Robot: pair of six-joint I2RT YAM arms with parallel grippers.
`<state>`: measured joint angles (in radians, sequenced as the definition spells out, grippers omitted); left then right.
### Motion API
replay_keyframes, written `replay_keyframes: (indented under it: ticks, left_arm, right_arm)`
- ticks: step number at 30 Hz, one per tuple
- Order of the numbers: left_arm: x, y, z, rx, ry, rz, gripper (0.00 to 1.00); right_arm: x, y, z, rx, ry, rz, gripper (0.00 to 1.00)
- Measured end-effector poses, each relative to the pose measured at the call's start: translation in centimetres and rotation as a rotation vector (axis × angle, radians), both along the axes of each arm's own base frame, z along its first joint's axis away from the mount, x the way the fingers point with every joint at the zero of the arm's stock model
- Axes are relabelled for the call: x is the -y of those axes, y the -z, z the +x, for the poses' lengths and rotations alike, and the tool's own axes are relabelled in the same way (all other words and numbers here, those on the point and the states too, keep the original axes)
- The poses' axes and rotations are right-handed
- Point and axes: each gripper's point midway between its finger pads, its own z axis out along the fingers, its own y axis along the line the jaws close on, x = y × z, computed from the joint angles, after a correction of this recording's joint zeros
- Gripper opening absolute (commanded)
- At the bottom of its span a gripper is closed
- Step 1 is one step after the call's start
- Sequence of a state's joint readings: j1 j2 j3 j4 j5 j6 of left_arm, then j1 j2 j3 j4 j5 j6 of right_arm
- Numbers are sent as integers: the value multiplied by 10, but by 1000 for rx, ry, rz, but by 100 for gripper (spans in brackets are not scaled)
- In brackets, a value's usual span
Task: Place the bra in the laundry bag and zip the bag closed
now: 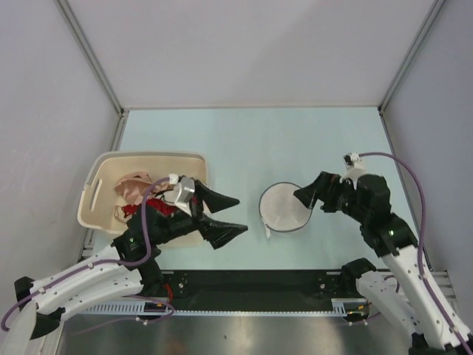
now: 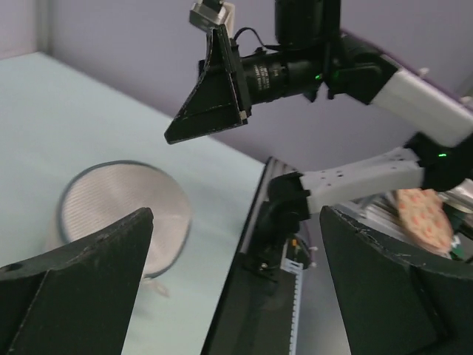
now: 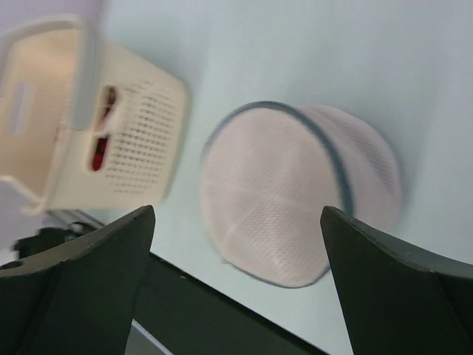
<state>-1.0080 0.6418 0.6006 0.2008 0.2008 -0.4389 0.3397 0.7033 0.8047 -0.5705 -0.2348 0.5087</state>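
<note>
The left fingers (image 1: 218, 197) and right fingers (image 1: 307, 194) stand apart and empty, while the bra (image 1: 133, 185), probably light, limp and slippery and best pinched at a cup edge, lies in the basket (image 1: 148, 155), apart from the bag (image 1: 284, 208) on the surface (image 1: 251, 140).
</note>
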Motion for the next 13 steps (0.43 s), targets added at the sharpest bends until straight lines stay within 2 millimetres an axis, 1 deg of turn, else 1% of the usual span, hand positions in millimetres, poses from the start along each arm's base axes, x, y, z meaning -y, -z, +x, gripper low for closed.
replay_keyframes:
  ticks: [3,4,5,6,8,10,11,13]
  left_arm:
    - [-7,7,-28,35,112,-105,100]
    - [-12,14,-39,40,150,-142,100]
    - [-14,21,-45,36,173,-157,100]
    - [-21,24,-53,47,195,-201,100]
    - [-34,34,-67,49,232,-272,100]
    - [-51,34,-79,70,255,-365,100]
    - [-59,29,-85,86,267,-413,100]
    - [-73,12,-95,117,290,-497,100]
  right_arm:
    - [-12,-21,-24,147,-73,138,100]
    - [-15,-26,-32,191,-91,192,100]
    - [-17,-31,-39,233,-110,240,100]
    - [-19,-32,-45,258,-127,282,100]
    - [-23,-28,-54,284,-151,363,100]
    - [-27,-18,-60,295,-167,436,100]
    - [-28,-10,-62,292,-172,469,100]
    - [-32,4,-65,272,-190,522,100]
